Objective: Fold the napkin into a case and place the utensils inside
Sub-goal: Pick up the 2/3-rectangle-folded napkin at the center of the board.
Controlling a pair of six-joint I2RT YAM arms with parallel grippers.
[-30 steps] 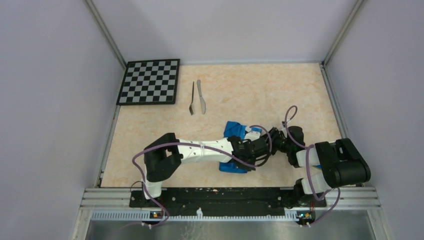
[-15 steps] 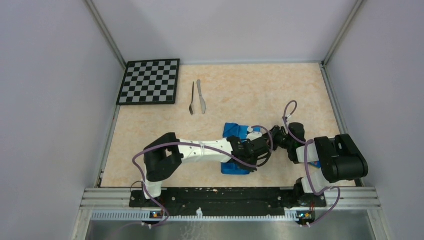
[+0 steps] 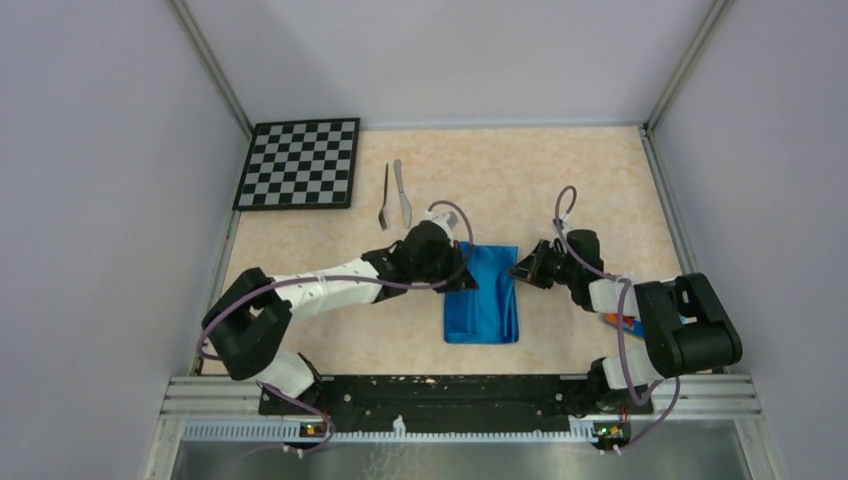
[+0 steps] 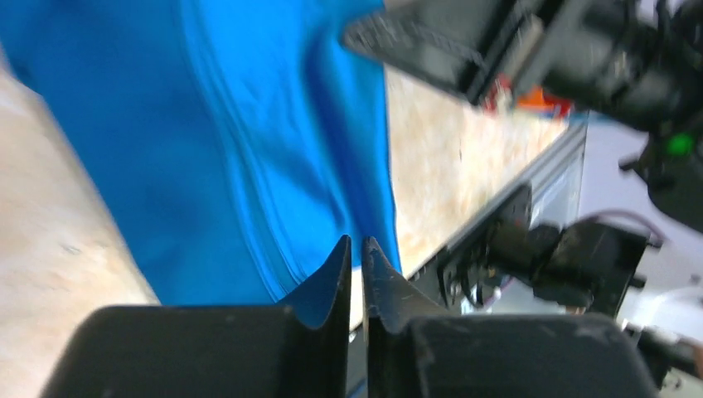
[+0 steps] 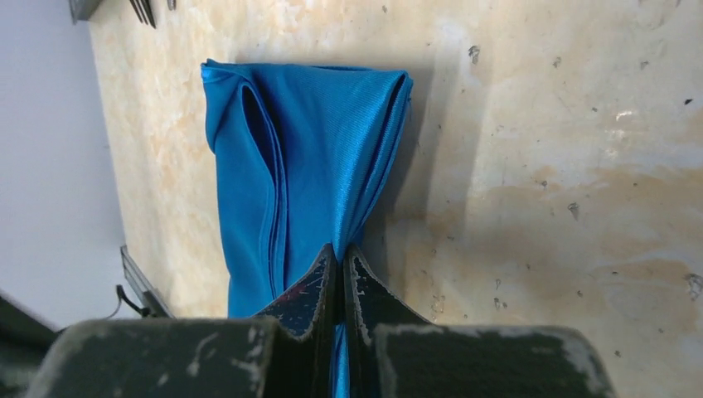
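Whereas it was bunched under both arms a second ago, the napkin (image 3: 485, 305) is now lying folded on the counter (image 3: 580, 190). Its right side edge is clamped by the right tool only.

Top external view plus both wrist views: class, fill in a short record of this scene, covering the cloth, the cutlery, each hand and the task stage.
napkin: bright blue, folded into a layered strip, lying on the table
fork and knife: side by side beyond the napkin, right of the checkerboard
left hand: shut, tips above the napkin; it pinches no cloth
right hand: shut on the napkin, cloth showing between its fingers
stage: fold made; fork and knife not yet inside
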